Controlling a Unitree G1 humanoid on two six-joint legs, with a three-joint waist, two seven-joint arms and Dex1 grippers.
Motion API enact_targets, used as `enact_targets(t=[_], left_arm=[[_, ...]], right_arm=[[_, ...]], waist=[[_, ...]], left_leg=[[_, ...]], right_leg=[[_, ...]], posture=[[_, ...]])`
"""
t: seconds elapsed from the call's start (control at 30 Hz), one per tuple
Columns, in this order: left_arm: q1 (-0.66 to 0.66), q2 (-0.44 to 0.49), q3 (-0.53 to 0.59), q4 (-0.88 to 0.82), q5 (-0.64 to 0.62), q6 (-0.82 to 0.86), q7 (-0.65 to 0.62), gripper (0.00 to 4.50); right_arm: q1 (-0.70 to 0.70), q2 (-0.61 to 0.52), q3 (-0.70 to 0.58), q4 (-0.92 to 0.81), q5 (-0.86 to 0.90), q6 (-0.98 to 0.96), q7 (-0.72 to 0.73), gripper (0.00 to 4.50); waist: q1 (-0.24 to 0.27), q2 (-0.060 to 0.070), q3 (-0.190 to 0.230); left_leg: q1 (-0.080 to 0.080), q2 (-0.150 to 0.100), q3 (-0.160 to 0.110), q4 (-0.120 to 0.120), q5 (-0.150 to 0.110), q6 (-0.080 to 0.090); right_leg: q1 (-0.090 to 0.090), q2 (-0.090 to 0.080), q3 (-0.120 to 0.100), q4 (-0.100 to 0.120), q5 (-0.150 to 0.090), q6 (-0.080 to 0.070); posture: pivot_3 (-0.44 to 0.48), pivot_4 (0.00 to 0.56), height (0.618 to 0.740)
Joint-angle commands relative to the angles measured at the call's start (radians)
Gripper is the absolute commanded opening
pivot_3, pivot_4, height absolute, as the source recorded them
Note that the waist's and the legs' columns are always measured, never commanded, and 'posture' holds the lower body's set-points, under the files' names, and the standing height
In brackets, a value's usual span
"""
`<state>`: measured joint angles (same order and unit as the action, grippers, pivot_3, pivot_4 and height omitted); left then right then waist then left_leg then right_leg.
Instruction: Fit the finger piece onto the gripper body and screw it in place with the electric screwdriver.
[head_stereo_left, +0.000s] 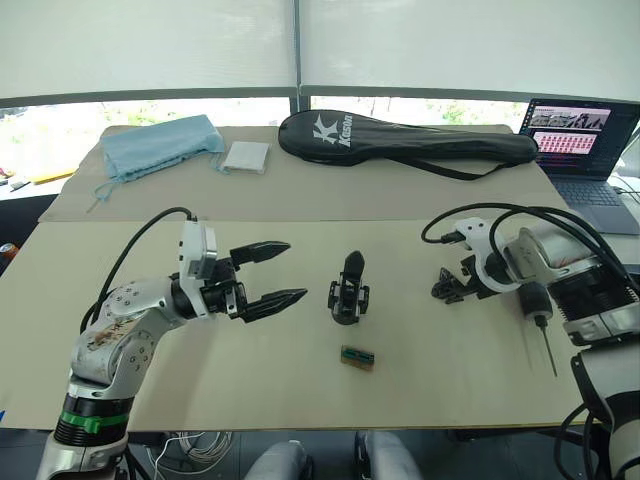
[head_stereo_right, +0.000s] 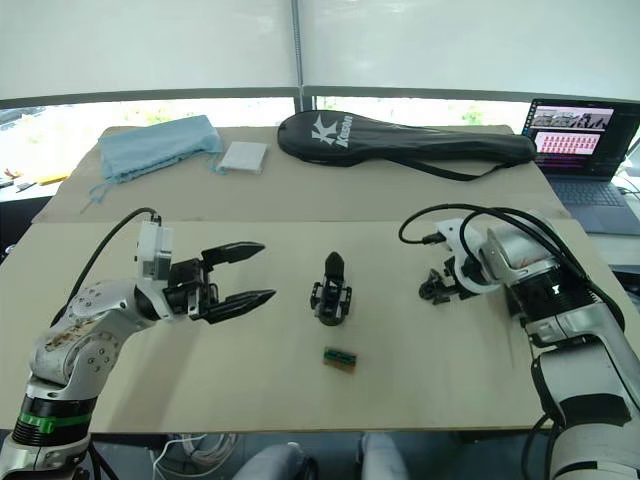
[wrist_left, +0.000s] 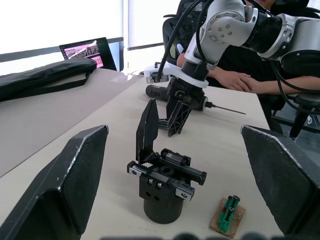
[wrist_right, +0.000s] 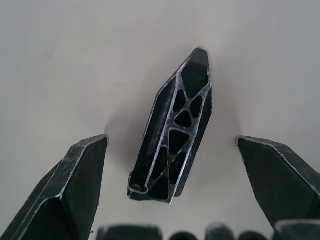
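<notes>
**Finger piece flat on the counter between the spread right end effector's fingers**

Left eye view: the gripper body stands upright on its round base near the middle of the counter, its single pointed finger aimed up and slightly away from the robot. The left end effector hovers just beside it on the robot's left, fingers spread wide and aimed at it. A small green-and-tan item lies on the counter nearer the robot. The right end effector hangs low over the counter to the right. Beside it lies the electric screwdriver, its thin bit pointing toward the robot. At the far edge lie a black racket bag, a blue cloth, a white pad and a laptop.

Left wrist view: the gripper body sits centred between the left end effector's two spread fingers, touching neither, its finger rising vertically.

Right wrist view: the finger piece lies flat on the counter between the right end effector's spread fingers, apart from both. Its long axis runs along the fingers' direction, tilted a little, pointed end away from the wrist, ribbed cut-outs facing up.
</notes>
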<state>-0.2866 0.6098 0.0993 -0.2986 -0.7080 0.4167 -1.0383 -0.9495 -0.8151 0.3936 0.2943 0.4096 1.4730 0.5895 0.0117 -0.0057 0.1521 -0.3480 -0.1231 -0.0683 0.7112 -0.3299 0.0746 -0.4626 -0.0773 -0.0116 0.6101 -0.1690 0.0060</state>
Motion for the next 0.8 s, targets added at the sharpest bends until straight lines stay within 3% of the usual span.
enact_targets(t=[0.03, 0.17, 0.47, 0.53, 0.67, 0.8], left_arm=[[-0.004, 0.010, 0.023, -0.033, -0.004, -0.012, 0.003, 4.48], [0.000, 0.005, 0.014, -0.039, 0.001, -0.015, 0.010, 4.48], [-0.009, 0.013, 0.020, -0.031, 0.006, -0.020, 0.008, 4.50], [-0.011, 0.018, 0.027, -0.024, 0.007, -0.022, 0.005, 4.50], [-0.015, 0.019, 0.040, -0.015, 0.001, -0.023, 0.012, 4.50], [-0.057, -0.038, 0.093, -0.012, -0.102, 0.056, 0.126, 4.50]], right_arm=[[0.020, -0.005, -0.022, -0.008, -0.006, 0.044, 0.014, 4.50], [0.023, 0.003, -0.032, 0.027, -0.030, 0.023, 0.014, 4.50], [0.041, -0.015, 0.002, -0.033, -0.034, 0.021, 0.073, 1.54], [0.051, -0.029, -0.001, -0.052, -0.032, 0.023, 0.088, 1.10], [0.088, -0.068, -0.036, -0.133, -0.025, -0.040, 0.130, 1.10], [0.184, -0.144, -0.146, -0.333, -0.015, -0.305, 0.229, 1.10]], waist=[[0.001, 0.000, 0.000], [0.001, 0.000, 0.000], [-0.001, 0.000, 0.000], [0.000, 0.000, 0.000], [0.002, 0.000, 0.000], [0.003, 0.001, 0.000]], left_leg=[[0.000, 0.000, 0.000, 0.000, 0.000, 0.000], [0.000, 0.000, 0.000, 0.000, 0.000, 0.000], [0.001, 0.000, 0.000, 0.000, 0.000, 0.000], [0.001, 0.000, 0.000, 0.000, 0.000, 0.000], [0.001, 0.000, -0.001, 0.000, 0.000, 0.000], [0.000, 0.000, -0.001, 0.000, 0.000, 0.000]], right_leg=[[0.000, 0.000, 0.000, 0.000, 0.000, 0.000], [0.000, 0.000, 0.000, 0.000, 0.000, 0.000], [0.001, 0.000, -0.001, 0.000, 0.000, 0.000], [0.001, 0.000, 0.000, 0.000, 0.000, 0.000], [0.001, 0.000, -0.001, 0.000, 0.000, 0.000], [0.001, 0.000, -0.001, -0.001, 0.000, 0.000]], posture=[[0.000, 0.150, 0.740], [0.000, 0.150, 0.740], [0.000, 0.150, 0.740], [0.000, 0.150, 0.740], [0.000, 0.150, 0.740], [0.000, 0.150, 0.740]])
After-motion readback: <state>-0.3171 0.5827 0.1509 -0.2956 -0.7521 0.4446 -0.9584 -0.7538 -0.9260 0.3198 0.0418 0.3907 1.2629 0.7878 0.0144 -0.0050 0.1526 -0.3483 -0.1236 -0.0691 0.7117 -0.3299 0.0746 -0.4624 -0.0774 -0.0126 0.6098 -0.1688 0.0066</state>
